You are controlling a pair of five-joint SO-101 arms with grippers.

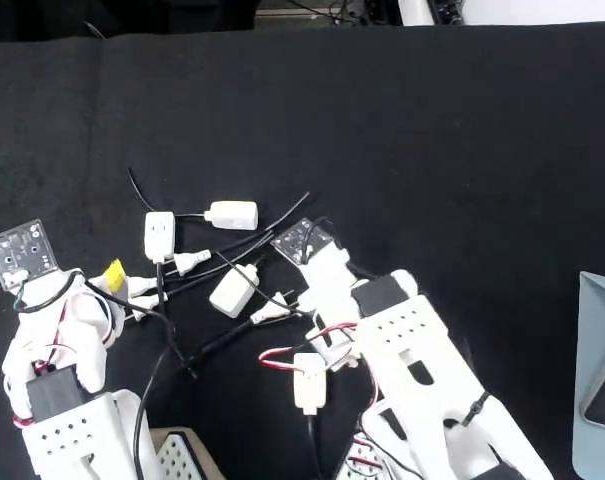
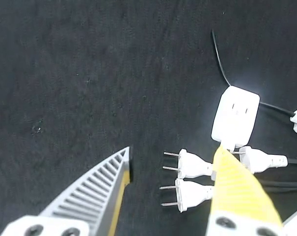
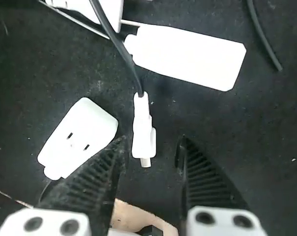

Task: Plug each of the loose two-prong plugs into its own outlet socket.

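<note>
My left gripper (image 2: 173,150) (image 1: 122,288) is open above the black table, one grey finger (image 2: 99,191) and one yellow finger (image 2: 236,187). Two white two-prong plugs (image 2: 190,166) (image 2: 191,193) lie between them, close against the yellow one. A third plug (image 2: 262,160) and a white outlet socket (image 2: 235,117) lie just beyond. My right gripper (image 3: 150,142) (image 1: 287,305) is open too, its black fingers (image 3: 94,187) either side of a white plug (image 3: 143,132) on a black cord. Another socket (image 3: 77,138) lies beside that plug.
More white sockets (image 1: 232,214) (image 1: 159,235) (image 1: 309,382) and tangled black cords (image 1: 222,262) crowd the table's middle front. A grey-blue container (image 1: 597,370) stands at the right edge. The far half of the black cloth (image 1: 402,120) is bare.
</note>
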